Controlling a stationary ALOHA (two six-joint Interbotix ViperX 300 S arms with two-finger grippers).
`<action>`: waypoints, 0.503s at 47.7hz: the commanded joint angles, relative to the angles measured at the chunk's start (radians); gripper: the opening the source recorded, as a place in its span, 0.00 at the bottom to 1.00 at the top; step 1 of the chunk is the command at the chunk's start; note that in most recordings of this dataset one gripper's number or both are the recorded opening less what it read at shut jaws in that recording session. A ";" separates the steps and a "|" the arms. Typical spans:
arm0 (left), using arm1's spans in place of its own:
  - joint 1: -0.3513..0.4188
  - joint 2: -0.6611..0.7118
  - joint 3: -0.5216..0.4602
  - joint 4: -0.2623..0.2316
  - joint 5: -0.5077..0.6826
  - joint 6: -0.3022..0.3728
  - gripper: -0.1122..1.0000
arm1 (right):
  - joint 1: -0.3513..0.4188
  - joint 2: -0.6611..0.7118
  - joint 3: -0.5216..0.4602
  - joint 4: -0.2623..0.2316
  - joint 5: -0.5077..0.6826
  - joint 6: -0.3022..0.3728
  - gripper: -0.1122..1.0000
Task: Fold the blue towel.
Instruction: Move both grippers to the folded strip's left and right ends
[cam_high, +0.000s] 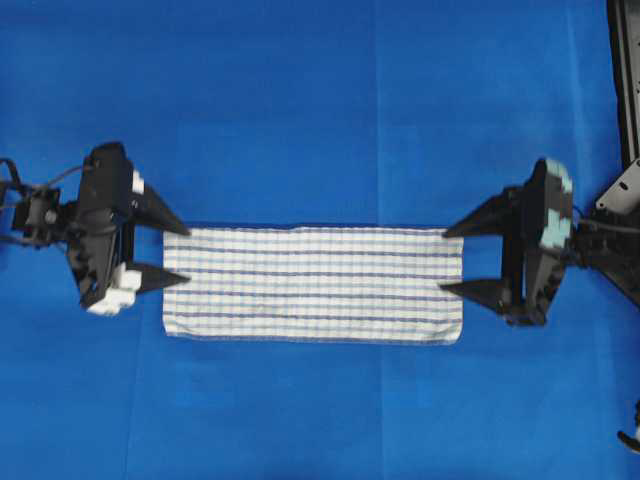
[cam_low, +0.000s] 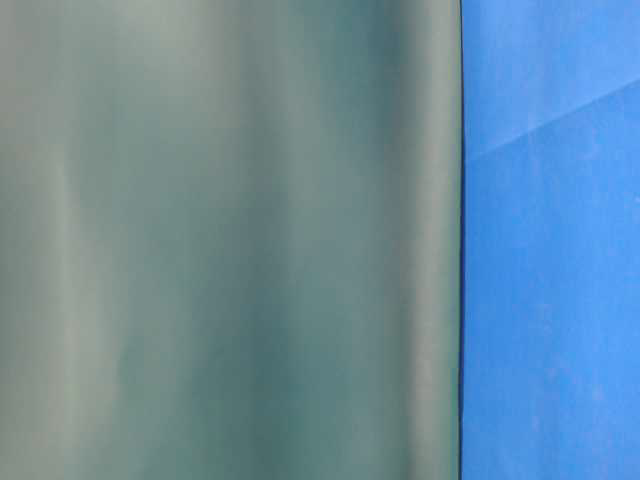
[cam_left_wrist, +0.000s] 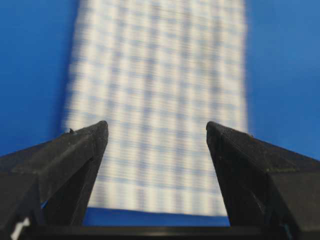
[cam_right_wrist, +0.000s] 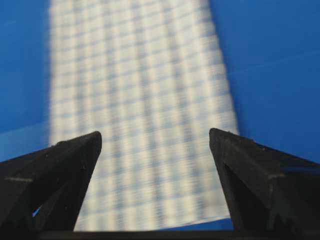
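The blue towel (cam_high: 313, 284), white with thin blue stripes, lies flat as a long narrow strip on the blue sheet. My left gripper (cam_high: 187, 254) stands open at the towel's left end, its fingertips at the edge, nothing between them. At the right end my right gripper (cam_high: 445, 260) is open too, empty, its tips at the edge. In the left wrist view the towel (cam_left_wrist: 160, 100) stretches away between the spread fingers (cam_left_wrist: 85, 150) of the left gripper (cam_left_wrist: 157, 128). The right wrist view shows the same towel (cam_right_wrist: 135, 100) beyond the wide-apart fingers (cam_right_wrist: 240, 160) of the right gripper (cam_right_wrist: 155, 135).
A plain blue sheet (cam_high: 320, 100) covers the whole work surface. Black arm hardware (cam_high: 625, 80) stands at the far right edge. The table-level view is mostly filled by a blurred grey-green surface (cam_low: 230, 240), with blue sheet (cam_low: 550, 240) at its right.
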 joint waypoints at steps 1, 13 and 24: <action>0.035 0.000 -0.028 0.003 0.012 0.041 0.76 | -0.057 -0.005 -0.006 0.000 0.008 -0.034 0.87; 0.112 0.075 -0.032 0.003 0.011 0.104 0.76 | -0.144 0.100 -0.012 0.002 0.021 -0.078 0.86; 0.118 0.186 -0.043 0.000 -0.037 0.103 0.76 | -0.144 0.230 -0.049 0.017 0.017 -0.078 0.86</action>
